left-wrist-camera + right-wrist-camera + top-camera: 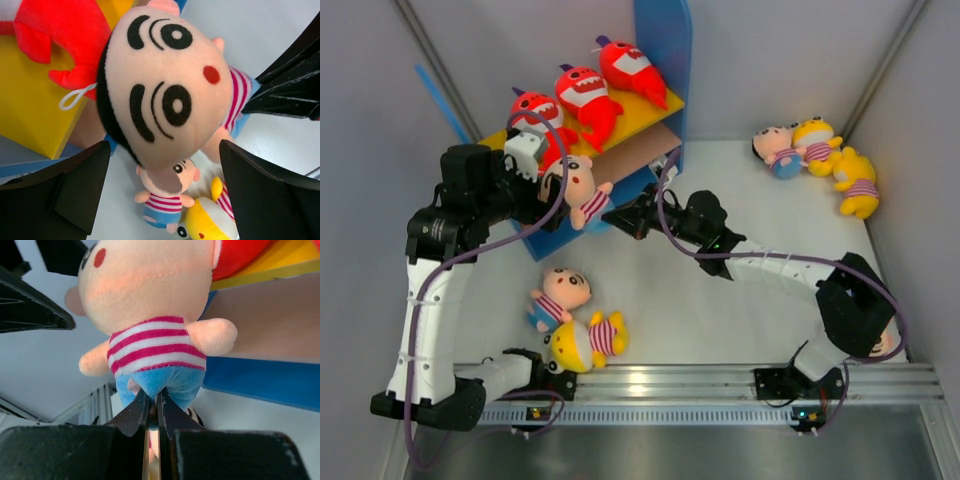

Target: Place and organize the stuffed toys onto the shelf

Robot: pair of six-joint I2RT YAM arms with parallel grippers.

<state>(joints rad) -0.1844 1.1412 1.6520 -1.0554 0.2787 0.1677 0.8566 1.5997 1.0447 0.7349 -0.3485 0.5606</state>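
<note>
White table (720, 290) below, the pink-faced doll (582, 185) hangs before the shelf (665, 60), my left gripper (165, 165) wide around its head, my right gripper (152, 410) pinching only shorts, perhaps too thinly to stop a drop.

Pale white table (740, 310) here, evenly lit, only soft shadows on it. Plain grey walls close in: left wall (360, 110), far wall (770, 60), right wall (932, 220). Dark struts (427, 55) climb both far corners. At the near edge, a silver rail (700, 385) catches glare, with a brushed metal sheet (670, 450) nearer.
</note>
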